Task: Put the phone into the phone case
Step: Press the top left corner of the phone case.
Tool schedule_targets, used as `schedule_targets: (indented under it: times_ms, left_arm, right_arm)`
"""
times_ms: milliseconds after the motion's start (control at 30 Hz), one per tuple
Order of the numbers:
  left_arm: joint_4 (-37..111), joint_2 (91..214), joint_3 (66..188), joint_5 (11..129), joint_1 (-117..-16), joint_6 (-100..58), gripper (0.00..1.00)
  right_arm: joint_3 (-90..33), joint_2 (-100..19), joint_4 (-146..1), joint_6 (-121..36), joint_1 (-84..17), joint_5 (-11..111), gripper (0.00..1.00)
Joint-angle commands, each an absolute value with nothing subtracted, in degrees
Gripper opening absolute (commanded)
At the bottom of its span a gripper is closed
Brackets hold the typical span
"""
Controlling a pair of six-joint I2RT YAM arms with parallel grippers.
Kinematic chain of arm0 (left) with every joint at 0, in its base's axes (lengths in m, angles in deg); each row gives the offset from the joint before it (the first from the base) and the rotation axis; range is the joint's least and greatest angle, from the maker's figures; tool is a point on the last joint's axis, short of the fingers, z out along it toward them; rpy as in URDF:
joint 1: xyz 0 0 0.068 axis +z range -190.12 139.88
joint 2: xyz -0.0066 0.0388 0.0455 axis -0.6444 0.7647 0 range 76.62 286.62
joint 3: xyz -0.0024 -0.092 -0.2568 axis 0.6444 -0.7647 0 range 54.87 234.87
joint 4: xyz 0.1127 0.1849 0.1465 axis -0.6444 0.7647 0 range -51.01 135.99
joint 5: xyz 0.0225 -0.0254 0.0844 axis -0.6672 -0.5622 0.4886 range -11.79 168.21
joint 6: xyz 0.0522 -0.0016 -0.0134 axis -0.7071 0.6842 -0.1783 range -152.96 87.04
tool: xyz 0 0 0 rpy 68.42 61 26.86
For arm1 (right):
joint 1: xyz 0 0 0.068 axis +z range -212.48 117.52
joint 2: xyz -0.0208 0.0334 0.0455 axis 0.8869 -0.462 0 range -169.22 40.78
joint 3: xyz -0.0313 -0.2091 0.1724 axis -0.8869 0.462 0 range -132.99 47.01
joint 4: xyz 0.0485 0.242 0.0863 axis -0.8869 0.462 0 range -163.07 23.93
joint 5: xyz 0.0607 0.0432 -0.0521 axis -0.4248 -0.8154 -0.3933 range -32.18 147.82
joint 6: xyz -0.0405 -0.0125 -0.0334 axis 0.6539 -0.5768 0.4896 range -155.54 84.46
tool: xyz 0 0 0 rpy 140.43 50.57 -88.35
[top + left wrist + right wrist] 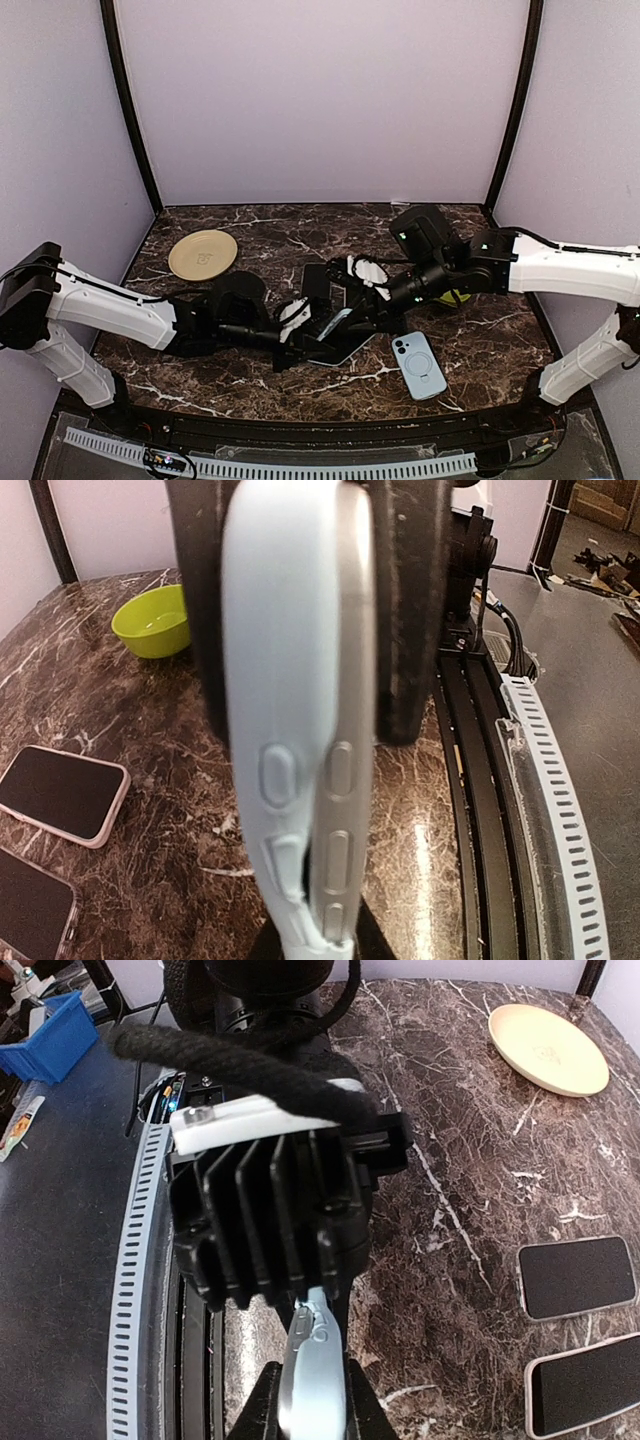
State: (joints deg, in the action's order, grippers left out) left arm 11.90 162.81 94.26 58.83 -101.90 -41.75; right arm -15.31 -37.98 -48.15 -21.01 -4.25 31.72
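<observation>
Your left end effector (300,680) is clamped across the phone (345,680) and the pale-blue phone case (270,680) together. The pair is held on edge over the table (250,225), near its front middle, with the phone's silver side showing beside the case's wall. Your right end effector (312,1400) meets the pair from the other side, its fingers pressed onto the case's end. A green bowl (152,620) and a yellow plate (203,253) stand well apart.
</observation>
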Motion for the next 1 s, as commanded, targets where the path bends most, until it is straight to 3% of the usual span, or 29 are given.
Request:
schedule_targets:
  times_ms: [0, 167, 233, 267, 333, 467, 633, 667, 767, 833, 867, 933, 967]
  left_arm:
    - [6.4, 159.6, 94.2, 58.9, -101.8, -40.8, 0.0]
    - [6.1, 161.2, 95.1, 55.6, -102.1, -39.0, 0.0]
    - [5.8, 161.4, 95.6, 54.9, -102.1, -38.2, 0.11]
    - [5.3, 161.3, 95.6, 54.8, -102.1, -38.0, 0.22]
    - [4.4, 160.2, 95.3, 55.1, -102.1, -37.7, 0.27]
    - [4.6, 159.3, 94.7, 57.6, -102.1, -39.0, 0.15]
    - [7.3, 159.6, 96.3, 56.5, -102.1, -38.7, 0.3]
    - [7.0, 159.3, 96.3, 56.4, -102.1, -38.4, 0.28]
    - [6.0, 158.7, 96.1, 57.4, -102.1, -38.4, 0.02]
    - [5.4, 158.1, 95.6, 58.0, -102.1, -38.6, 0.0]
    - [4.9, 157.6, 95.1, 58.1, -102.1, -38.4, 0.0]
    - [2.9, 156.7, 94.3, 57.9, -102.1, -37.2, 0.0]
    - [1.2, 155.9, 93.9, 57.8, -102.1, -36.7, 0.0]
  right_arm:
    - [-17.2, -36.9, -48.8, -22.8, -4.2, 32.1, 0.0]
    - [-18.6, -35.6, -49.2, -22.6, -4.1, 29.2, 0.0]
    - [-19.1, -35.4, -49.0, -22.3, -4.1, 28.0, 0.0]
    - [-19.3, -35.3, -48.6, -22.2, -4.1, 27.4, 0.0]
    - [-19.8, -35.3, -47.4, -21.6, -4.1, 26.9, 0.0]
    - [-20.0, -35.2, -47.0, -21.5, -4.2, 26.4, 0.0]
    - [-20.5, -35.7, -45.9, -20.9, -4.1, 26.1, 0.0]
    - [-20.6, -35.7, -45.7, -20.7, -4.1, 25.9, 0.0]
    - [-20.6, -35.8, -45.4, -20.7, -4.1, 25.8, 0.0]
    - [-20.6, -35.5, -45.4, -20.9, -4.2, 26.0, 0.0]
    - [-20.3, -35.2, -45.9, -21.5, -4.2, 26.6, 0.08]
    - [-18.7, -33.9, -48.3, -23.1, -4.5, 28.1, 0.46]
    - [-17.3, -32.8, -50.0, -24.0, -4.9, 28.6, 0.59]
